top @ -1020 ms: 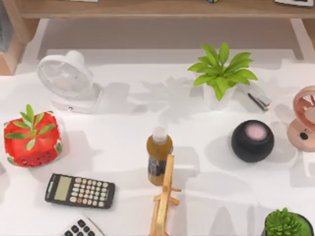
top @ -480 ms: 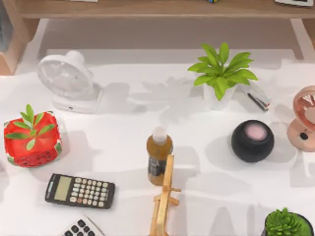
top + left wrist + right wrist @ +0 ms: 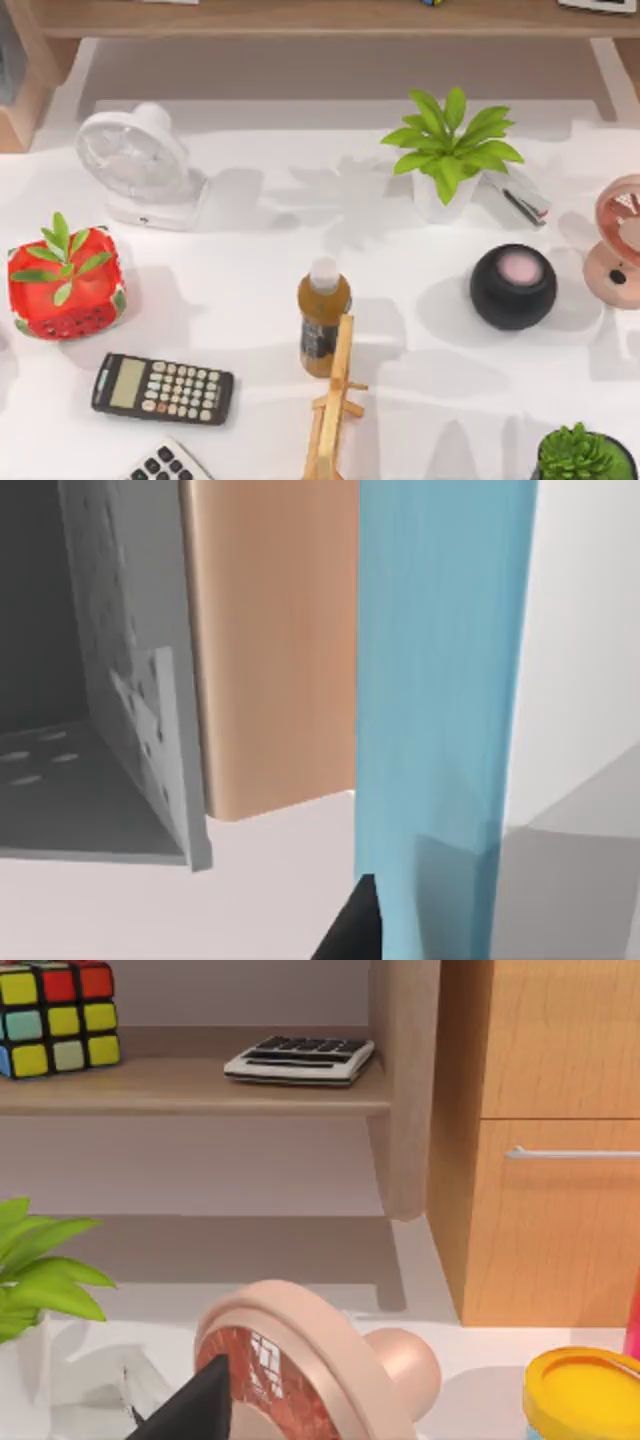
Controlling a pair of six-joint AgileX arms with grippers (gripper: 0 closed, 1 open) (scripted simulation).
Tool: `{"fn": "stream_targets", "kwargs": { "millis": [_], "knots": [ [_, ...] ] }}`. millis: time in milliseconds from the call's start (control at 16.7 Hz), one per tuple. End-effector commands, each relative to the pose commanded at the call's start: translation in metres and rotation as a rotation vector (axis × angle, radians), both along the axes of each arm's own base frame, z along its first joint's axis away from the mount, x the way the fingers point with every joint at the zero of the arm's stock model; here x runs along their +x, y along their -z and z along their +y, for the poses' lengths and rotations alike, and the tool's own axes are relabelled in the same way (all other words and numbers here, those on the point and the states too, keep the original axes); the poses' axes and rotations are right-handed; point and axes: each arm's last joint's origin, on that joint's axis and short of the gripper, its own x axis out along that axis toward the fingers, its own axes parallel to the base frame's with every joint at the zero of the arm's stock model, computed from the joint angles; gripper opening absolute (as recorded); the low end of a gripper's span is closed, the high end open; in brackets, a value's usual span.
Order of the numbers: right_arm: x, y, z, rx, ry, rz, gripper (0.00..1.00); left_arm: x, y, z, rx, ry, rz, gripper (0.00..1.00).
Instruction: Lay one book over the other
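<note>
**Blue slab at the left wrist: a likely book, grip unconfirmed**

Pale blue, flat-faced upright slab [image 3: 440,710] stands just beside a tan wooden panel [image 3: 270,640], close to the left gripper [image 3: 352,928]. It is judged to be one of the two books, though this cannot be confirmed, and where the second book lies cannot be told. Whether the left gripper is released, clenched or grasping cannot be told. The same holds for the right gripper [image 3: 188,1402], which hangs near the pink round fan [image 3: 625,235] at the white table [image 3: 250,300]'s right edge.

Handling, as a judgement: a closed book is stiff and moderately light, with smooth covers that may slip. It is best pinched across its thickness near the spine, so the pages cannot splay.

Counts:
- Two fans: the pink one and a white round fan [image 3: 135,160].
- Two calculators on the table, one black [image 3: 163,388] and one white [image 3: 165,465]; a third [image 3: 300,1058] lies on a shelf near one coloured puzzle cube [image 3: 55,1015].
- Three plants: a leafy plant in a white pot [image 3: 450,150], a dark-potted succulent [image 3: 580,455] and a red watermelon-patterned planter [image 3: 65,280].
- One amber bottle [image 3: 323,315].
- One black round speaker [image 3: 513,287].
- One wooden stand [image 3: 335,410].
</note>
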Motion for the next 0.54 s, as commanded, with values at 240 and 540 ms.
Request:
{"fn": "stream_targets", "kwargs": {
  "millis": [240,540],
  "knots": [
    [0.0000,0.0000,0.0000,0.000,0.000,0.000,1.00,0.0000,0.0000,0.0000,0.000,0.000,0.000,1.00],
    [0.0000,0.0000,0.0000,0.000,0.000,0.000,1.00,0.0000,0.0000,0.0000,0.000,0.000,0.000,1.00]
  ]
}}
